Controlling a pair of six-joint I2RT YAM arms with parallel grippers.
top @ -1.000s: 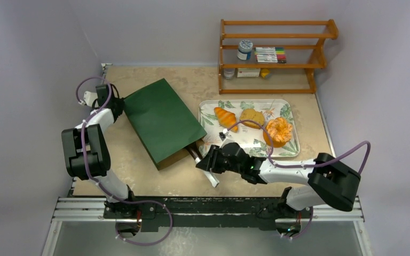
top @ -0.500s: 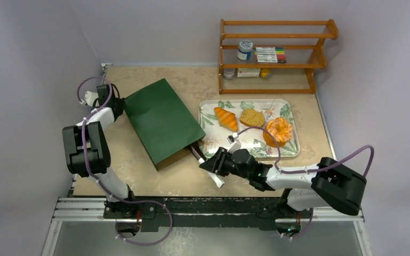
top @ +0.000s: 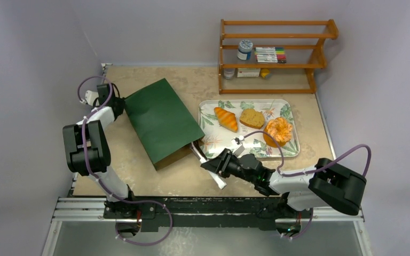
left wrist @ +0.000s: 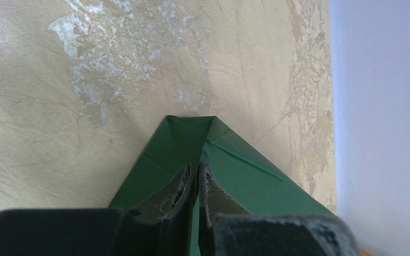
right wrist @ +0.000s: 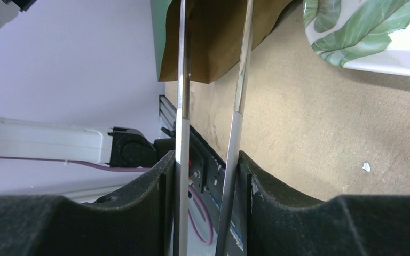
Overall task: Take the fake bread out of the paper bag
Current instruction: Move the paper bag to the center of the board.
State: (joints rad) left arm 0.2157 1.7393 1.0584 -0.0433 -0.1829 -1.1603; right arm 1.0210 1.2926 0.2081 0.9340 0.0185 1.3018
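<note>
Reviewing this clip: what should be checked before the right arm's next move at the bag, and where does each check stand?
1. Bag anchored: the left gripper is shut on the closed corner of the paper bag. Ok.
2. Tool held: the right gripper grips the tongs. Ok.
3. Tongs tips at the bag's open mouth: ok.
4. Bread left inside the bag: cannot tell, interior hidden.
5. Free space on the tray beside the croissant, bun and orange pastry: ok.

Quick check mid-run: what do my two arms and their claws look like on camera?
The left arm and right arm mix white links with chunky black joint housings, each trailing a looping purple cable. The left claw is dark grey and scuffed; the right claw is broad matte black.
</note>
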